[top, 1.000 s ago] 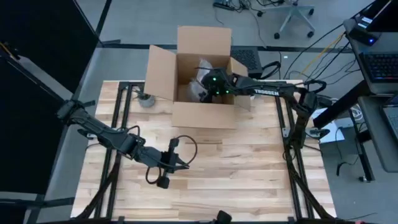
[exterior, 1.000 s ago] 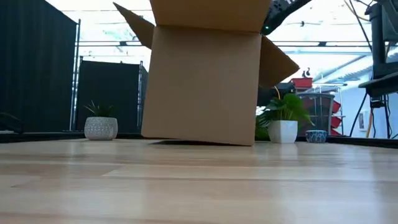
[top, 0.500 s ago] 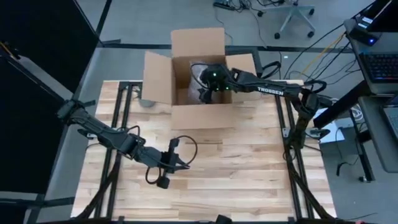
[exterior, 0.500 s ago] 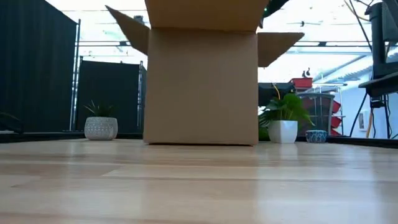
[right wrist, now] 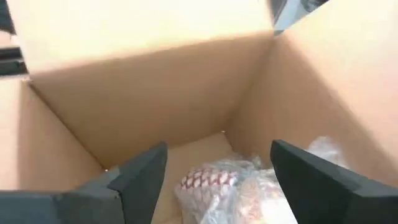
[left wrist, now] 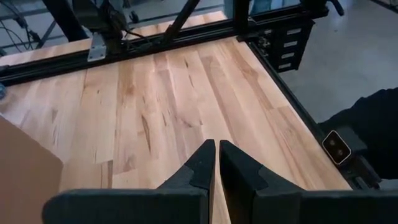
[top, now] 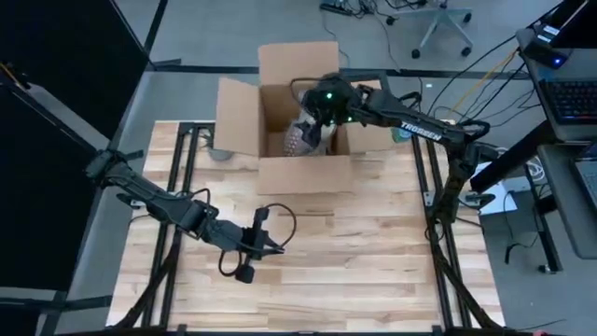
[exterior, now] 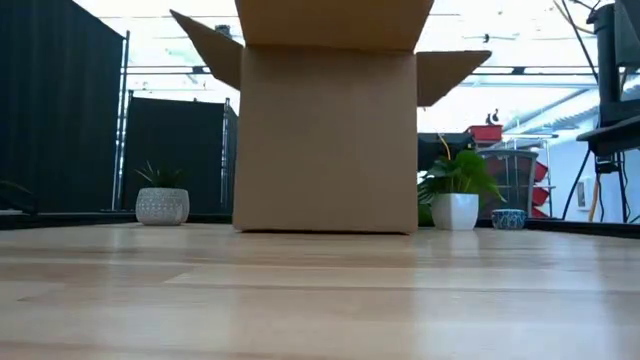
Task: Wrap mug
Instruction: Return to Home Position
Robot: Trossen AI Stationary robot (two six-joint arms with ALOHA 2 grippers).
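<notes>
While the right gripper (right wrist: 217, 158) hangs over the open box (top: 305, 174) at the desk's (top: 373, 252) far edge, its fingers spread wide and empty, the wrapped mugs (right wrist: 231, 185) lie on the box bottom beneath it. Swinging home sideways before lifting could catch the right flap (top: 368, 140) and drag or tip the box. The left gripper (left wrist: 216, 144) waits near the desk's left middle, fingers pressed together on nothing. A potted plant (top: 220, 150) sits just left of the box, off the likely path.
</notes>
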